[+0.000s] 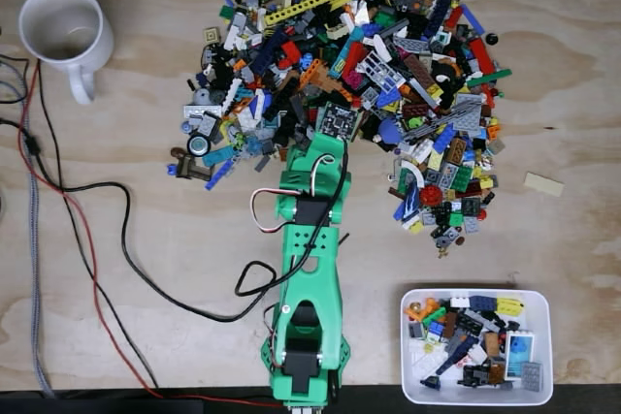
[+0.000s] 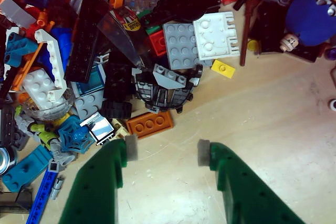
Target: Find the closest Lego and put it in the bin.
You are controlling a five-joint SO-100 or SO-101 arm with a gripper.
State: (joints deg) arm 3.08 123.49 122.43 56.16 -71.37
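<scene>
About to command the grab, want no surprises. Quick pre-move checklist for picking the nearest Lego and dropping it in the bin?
1. Gripper open, nothing between the fingers: ok.
2. Target chosen: the orange plate lies just ahead of the fingertips at the pile's edge: ok.
3. Target lined up: it sits toward the left finger in the wrist view, not centred: not ok.
4. Neighbours clear: a dark wheel and a dark grey piece crowd its far side: not ok.
5. Bin has room: ok.
6. Cable snag: cannot tell.

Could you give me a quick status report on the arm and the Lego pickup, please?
Tool open, empty, at the pile's near edge. Orange plate just ahead of the fingertips, lying flat on the table. Bin already holding pieces. Black wheel piece crowds it behind.
</scene>
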